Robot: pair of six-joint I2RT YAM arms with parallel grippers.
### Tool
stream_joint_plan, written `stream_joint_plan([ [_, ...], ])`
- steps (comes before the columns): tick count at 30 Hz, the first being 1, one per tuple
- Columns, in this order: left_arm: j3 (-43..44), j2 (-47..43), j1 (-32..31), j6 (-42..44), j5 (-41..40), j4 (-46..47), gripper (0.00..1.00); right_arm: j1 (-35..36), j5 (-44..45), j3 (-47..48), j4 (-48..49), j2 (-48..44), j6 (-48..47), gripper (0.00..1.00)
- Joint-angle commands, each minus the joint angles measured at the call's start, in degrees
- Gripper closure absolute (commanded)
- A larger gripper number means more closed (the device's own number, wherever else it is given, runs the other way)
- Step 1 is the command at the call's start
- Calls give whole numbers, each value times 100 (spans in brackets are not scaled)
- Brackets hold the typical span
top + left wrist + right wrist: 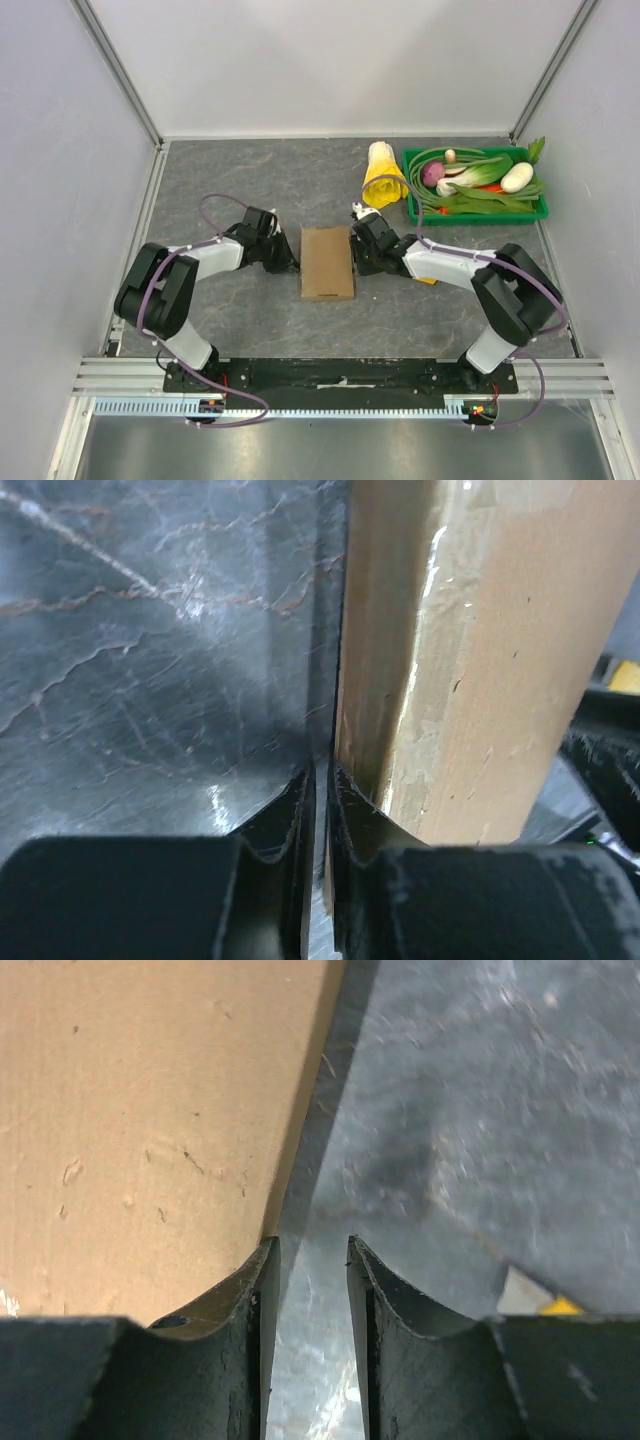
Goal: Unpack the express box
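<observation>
Plain, unmarked express box (327,262) lies flat mid-counter (230,180), lid down. Left jaws, nearly pressed together, meet its left edge. Right jaws, narrowly spread and holding nothing, meet its right edge. Green tray (415,212) sits in the far-right corner.

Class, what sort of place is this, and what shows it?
Probably a robot test cell: left arm and right arm bolted to a rail, bare white walls around the table, plus a cardboard box and vegetable tray as props.

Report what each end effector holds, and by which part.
Nothing is held. The left end effector is nearly shut beside one edge of the express box; the right end effector, open at the opposite edge.
</observation>
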Motion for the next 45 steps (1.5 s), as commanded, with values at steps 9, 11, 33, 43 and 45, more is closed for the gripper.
stream_joint_plan([
  [9, -306, -863, 595, -225, -29, 478, 53, 269, 1016, 546, -448, -1063, 804, 34],
  [11, -305, -1048, 604, 22, 267, 688, 27, 269, 865, 679, -465, -774, 645, 25],
  [33, 195, 234, 727, 181, 2063, 628, 68, 348, 257, 512, -96, 63, 882, 38],
  [43, -77, 269, 1088, 68, 2195, 724, 77, 348, 486, 301, -254, 168, 1216, 51],
  [45, -121, 357, 1114, 15, 2256, 767, 79, 339, 495, 293, -316, 212, 1251, 53],
])
